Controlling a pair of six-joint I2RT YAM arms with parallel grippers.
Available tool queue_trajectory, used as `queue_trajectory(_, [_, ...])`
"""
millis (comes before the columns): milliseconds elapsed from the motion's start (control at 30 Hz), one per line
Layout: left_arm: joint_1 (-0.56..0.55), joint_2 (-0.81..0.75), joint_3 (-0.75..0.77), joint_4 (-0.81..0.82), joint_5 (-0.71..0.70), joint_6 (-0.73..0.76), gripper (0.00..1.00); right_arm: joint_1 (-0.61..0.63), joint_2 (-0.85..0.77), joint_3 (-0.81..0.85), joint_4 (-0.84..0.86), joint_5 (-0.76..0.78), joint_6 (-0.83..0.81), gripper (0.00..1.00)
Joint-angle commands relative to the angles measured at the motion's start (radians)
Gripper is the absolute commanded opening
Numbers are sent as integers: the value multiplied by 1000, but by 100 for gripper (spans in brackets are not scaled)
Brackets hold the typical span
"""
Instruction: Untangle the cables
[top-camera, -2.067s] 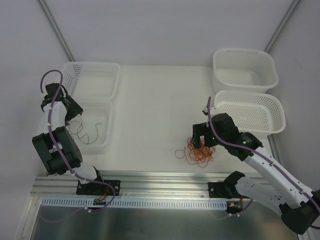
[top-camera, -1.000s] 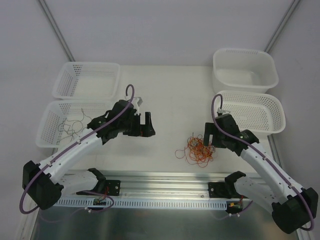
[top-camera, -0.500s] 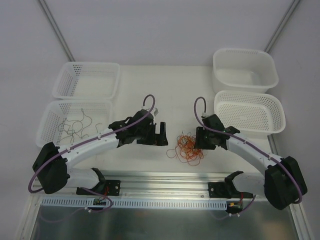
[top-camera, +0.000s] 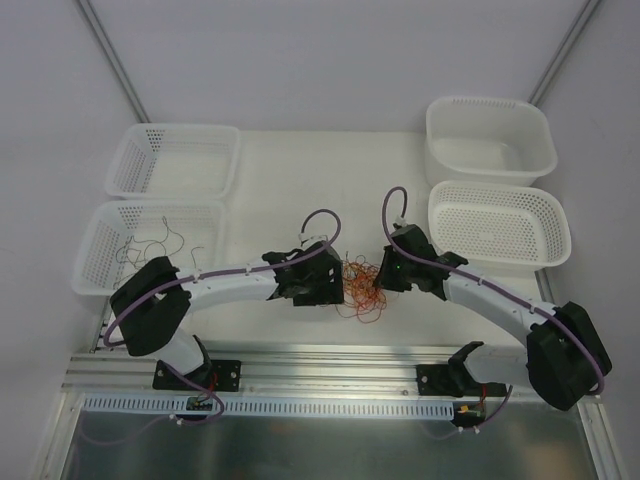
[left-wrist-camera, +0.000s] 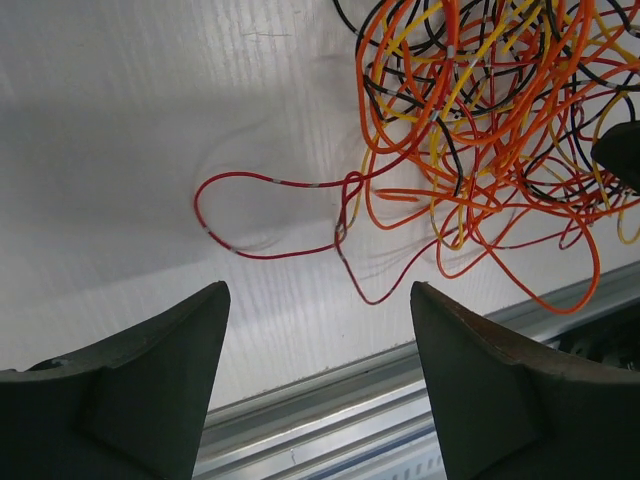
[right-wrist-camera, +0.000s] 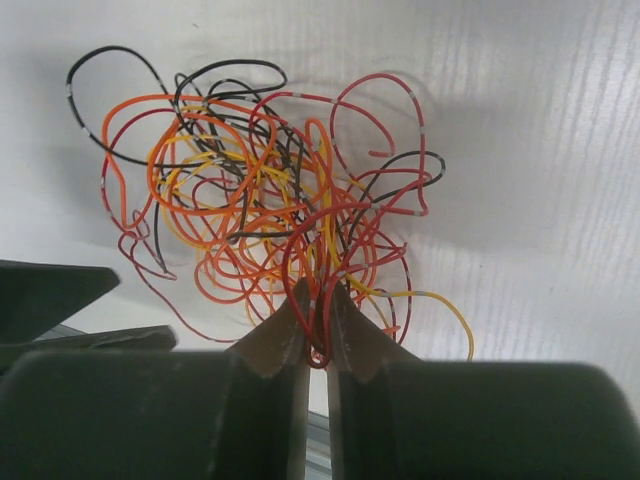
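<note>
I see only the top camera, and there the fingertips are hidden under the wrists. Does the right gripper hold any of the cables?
Observer: Yes. The right gripper is shut on red strands at the edge of the tangle nearest to it.
Operator: And the left one?
Observer: The left gripper stands open, with nothing between its jaws.
Operator: What lies in front of it?
Observer: One red cable loops out sideways from the tangle, clear of the other strands.
</note>
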Motion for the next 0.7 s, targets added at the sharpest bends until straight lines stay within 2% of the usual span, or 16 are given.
queue_trajectory(0, [-21,50,63,22,-59,-51,73,15,-40,10,51,22,73,8])
queue_trajectory(300, [-22,126,101,22,-140,-72,54,32,-62,-7,58,22,88,6])
queue_trajectory(367, [-22,127,94,24,-162,-84,47,32,-68,-13,55,23,86,6])
queue_trajectory(533, [-20,121,54,22,-183,-83,20,32,-94,-19,29,80,67,5])
queue_trajectory(567, [-20,113,48,21,-193,-81,9,32,-99,-19,15,97,64,4])
queue_trajectory(600, [-20,107,35,22,-199,-81,2,32,-105,-21,9,107,59,4])
queue_trajectory(667, [-17,92,21,22,-216,-62,0,32,-125,-25,-10,129,48,4])
